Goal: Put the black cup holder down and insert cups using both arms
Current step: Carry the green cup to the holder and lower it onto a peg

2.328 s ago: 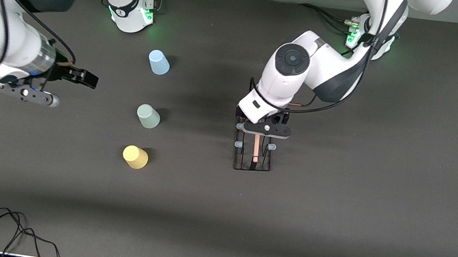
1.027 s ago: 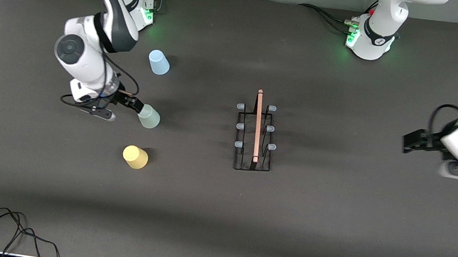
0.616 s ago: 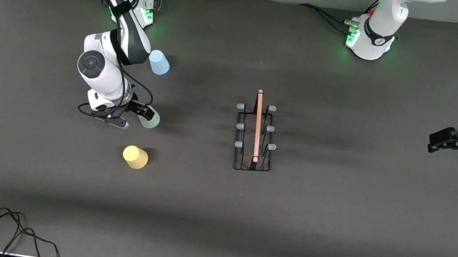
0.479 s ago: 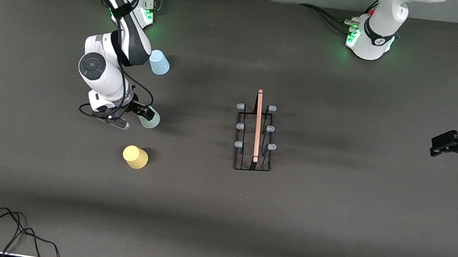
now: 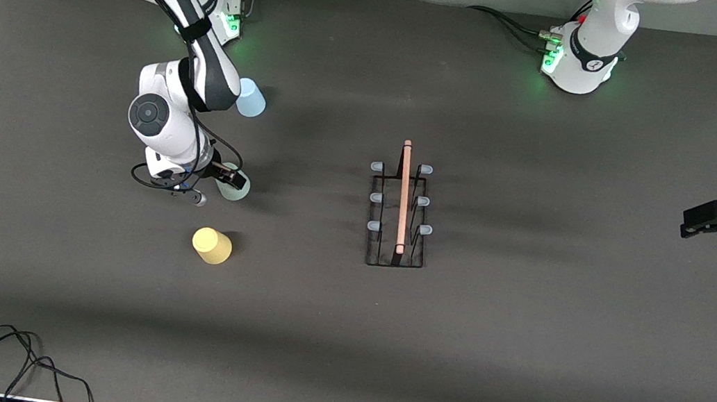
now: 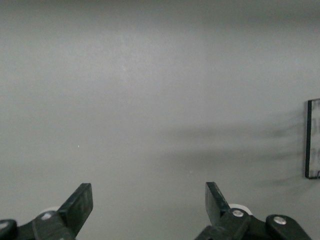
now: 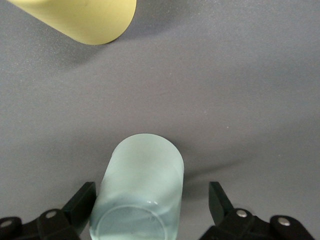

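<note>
The right gripper (image 5: 230, 177) is down at the pale green cup (image 5: 235, 186), which stands upside down on the dark table (image 5: 519, 357). In the right wrist view its fingers (image 7: 80, 202) are spread wide with the pale green cup (image 7: 142, 192) between them; one finger looks to be right against the cup wall and the other stands clear, so nothing is clamped. The yellow cup (image 5: 211, 245) stands nearer the front camera than the green one, and the light blue cup (image 5: 249, 98) farther, partly covered by the right arm. The black cup holder (image 5: 400, 210) stands upright in the middle of the table, wooden handle on top, every peg bare. The left gripper (image 5: 703, 220) waits over the table's edge at the left arm's end, fingers (image 6: 80, 205) wide apart and holding nothing
</note>
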Available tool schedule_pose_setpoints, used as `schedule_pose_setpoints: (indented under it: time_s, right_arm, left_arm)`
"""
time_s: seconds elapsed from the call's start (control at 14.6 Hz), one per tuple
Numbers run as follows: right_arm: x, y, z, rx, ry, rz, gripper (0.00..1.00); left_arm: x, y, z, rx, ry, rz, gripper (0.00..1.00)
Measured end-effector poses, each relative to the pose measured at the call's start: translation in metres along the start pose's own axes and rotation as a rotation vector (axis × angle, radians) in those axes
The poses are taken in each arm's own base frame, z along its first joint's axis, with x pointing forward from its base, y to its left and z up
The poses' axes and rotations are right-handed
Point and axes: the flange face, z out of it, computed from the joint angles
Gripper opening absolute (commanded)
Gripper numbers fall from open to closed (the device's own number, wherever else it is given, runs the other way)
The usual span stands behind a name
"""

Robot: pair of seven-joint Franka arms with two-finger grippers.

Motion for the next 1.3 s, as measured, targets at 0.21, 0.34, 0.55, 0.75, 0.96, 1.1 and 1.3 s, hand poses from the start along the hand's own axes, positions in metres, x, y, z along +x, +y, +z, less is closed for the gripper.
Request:
schedule_pose_setpoints:
  time_s: [0.21, 0.34, 0.55, 0.75, 0.96, 1.1, 1.3]
  right_arm:
    - [-0.001, -0.007, -0.004, 0.006, 0.008, -0.011, 0.0]
    - [-0.002, -0.016, -0.009, 0.015, 0.017, -0.024, 0.0]
    - [0.005, -0.032, -0.032, 0.016, 0.002, 0.002, 0.0]
    - [0.006, -0.073, -0.081, -0.002, -0.042, 0.046, 0.0]
    - [-0.014, -0.127, -0.121, 0.031, -0.028, 0.1, 0.0]
    - [-0.032, -0.161, -0.136, 0.07, -0.023, 0.141, 0.0]
    - [-0.06, -0.216, -0.142, 0.093, -0.019, 0.185, 0.0]
  left_arm:
    - [0.0, -0.004, -0.013, 0.001, 0.019, 0.012, 1.0]
    - [-0.002, -0.005, -0.022, 0.002, 0.021, 0.017, 1.0]
    - [-0.002, -0.001, -0.028, 0.002, 0.027, 0.032, 1.0]
    - [-0.002, 0.008, -0.028, 0.001, 0.022, 0.047, 1.0]
    - [-0.003, 0.009, -0.027, 0.0, 0.01, 0.049, 1.0]
    - [-0.004, 0.009, -0.026, 0.0, 0.008, 0.049, 1.0]
    - [-0.004, 0.008, -0.026, 0.0, 0.007, 0.047, 1.0]
